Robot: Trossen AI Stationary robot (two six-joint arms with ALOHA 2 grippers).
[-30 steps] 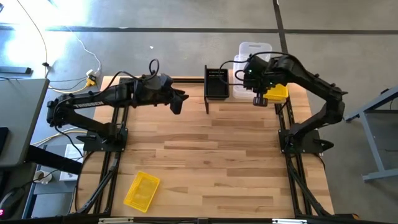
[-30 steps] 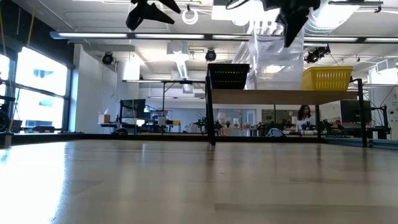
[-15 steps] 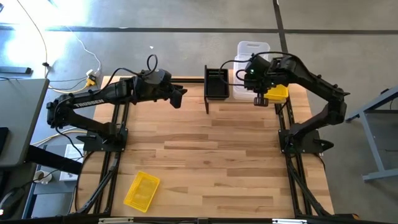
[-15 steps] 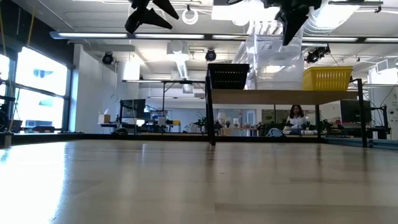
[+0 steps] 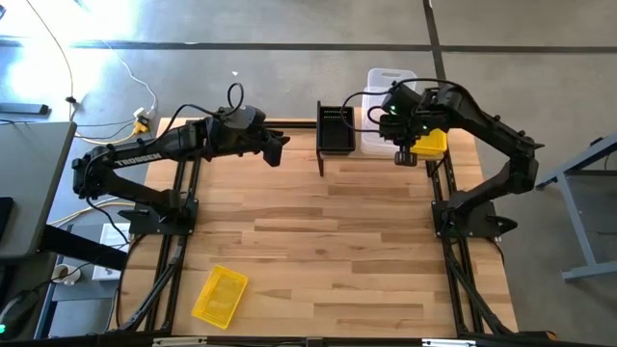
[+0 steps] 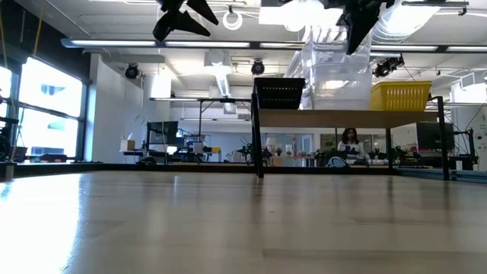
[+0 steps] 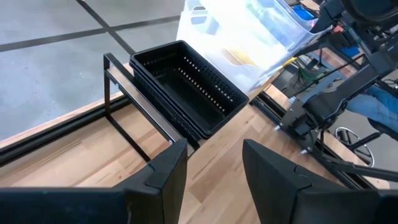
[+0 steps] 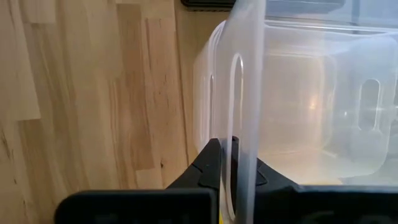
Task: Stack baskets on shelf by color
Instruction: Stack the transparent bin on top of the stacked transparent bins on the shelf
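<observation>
Yellow mesh basket (image 5: pixel 221 295) lies at 7 o'clock on the worktop (image 5: pixel 328 251), likely light and slightly flexible, best pinched at a rim. Left end effector (image 7: pixel 214 165) hovers part open and empty near 11 o'clock. On the shelf (image 6: pixel 346 118) at 1 o'clock, right end effector (image 8: pixel 231 163) pinches a thin, slick-looking clear tub (image 8: pixel 298 106) wall.

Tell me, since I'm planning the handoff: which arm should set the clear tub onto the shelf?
Right. Its gripper is shut on the clear translucent plastic tub's wall above the light-wood shelf; the left gripper hangs open, empty.
</observation>
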